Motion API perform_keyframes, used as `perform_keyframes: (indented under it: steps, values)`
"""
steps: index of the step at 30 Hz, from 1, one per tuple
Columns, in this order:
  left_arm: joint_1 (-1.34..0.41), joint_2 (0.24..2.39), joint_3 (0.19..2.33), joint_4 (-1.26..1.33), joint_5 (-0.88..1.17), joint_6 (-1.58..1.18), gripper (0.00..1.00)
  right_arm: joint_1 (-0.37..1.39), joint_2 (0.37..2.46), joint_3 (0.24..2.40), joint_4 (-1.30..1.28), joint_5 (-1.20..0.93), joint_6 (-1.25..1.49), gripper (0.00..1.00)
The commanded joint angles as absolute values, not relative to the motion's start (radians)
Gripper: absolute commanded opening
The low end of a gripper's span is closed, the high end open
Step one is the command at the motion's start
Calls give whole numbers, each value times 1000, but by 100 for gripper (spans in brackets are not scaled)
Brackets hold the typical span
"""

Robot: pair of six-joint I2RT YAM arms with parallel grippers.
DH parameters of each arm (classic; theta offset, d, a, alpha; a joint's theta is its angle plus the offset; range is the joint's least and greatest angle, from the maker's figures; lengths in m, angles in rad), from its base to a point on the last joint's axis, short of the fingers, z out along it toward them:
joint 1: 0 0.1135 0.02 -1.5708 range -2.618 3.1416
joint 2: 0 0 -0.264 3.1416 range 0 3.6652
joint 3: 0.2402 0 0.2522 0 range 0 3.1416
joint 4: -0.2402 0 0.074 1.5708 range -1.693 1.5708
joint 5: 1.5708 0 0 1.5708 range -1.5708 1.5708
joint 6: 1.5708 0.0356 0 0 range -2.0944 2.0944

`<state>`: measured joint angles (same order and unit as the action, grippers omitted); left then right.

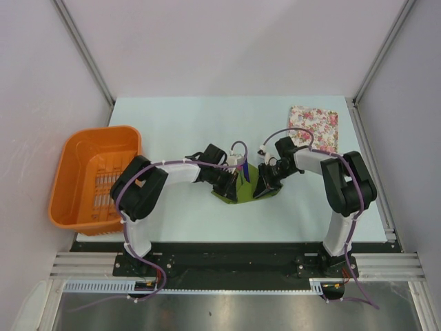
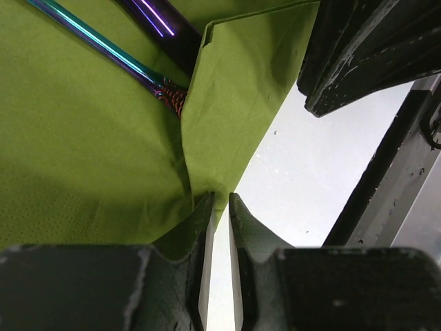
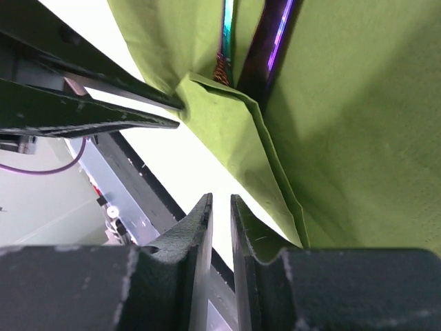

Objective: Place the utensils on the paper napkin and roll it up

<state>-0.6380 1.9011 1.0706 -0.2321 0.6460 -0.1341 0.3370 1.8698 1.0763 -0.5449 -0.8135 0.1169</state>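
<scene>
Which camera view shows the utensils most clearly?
The left wrist view: two shiny blue-purple handles of the utensils lie on the paper napkin, running under its folded flap. The right wrist view shows only short stretches; in the top view they are barely visible.

The bench (image 1: 179,124) is topped by a napkin (image 1: 238,195) at centre. A pad (image 1: 314,128) is set far right, a basket (image 1: 77,148) left.

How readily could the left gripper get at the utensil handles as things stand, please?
Probably not cleanly: the paper napkin's folded flap covers the utensils' near ends, right at the left gripper's tips.
</scene>
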Motion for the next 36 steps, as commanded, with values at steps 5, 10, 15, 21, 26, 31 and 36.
perform_keyframes:
  steps: [5,10,15,21,26,31,36]
  values:
    - [-629,1936,1071,-253,641,-135,18,293,1925,1055,-485,-854,147,21]
    - [-620,1936,1060,-250,643,-140,17,247,1959,1028,-482,-871,152,20]
    - [-607,1933,1049,-252,640,-138,17,187,1974,1020,-586,-847,52,20]
    - [-603,1916,1023,-238,652,-132,16,97,1964,1031,-656,-822,3,20]
    - [-603,1905,1011,-218,669,-130,17,153,1902,1038,-644,-879,9,18]
    - [-603,1901,1023,-224,683,-117,17,248,1783,1035,-546,-937,110,19]
    - [-603,1884,1008,-215,699,-117,18,316,1839,1064,-511,-894,146,18]
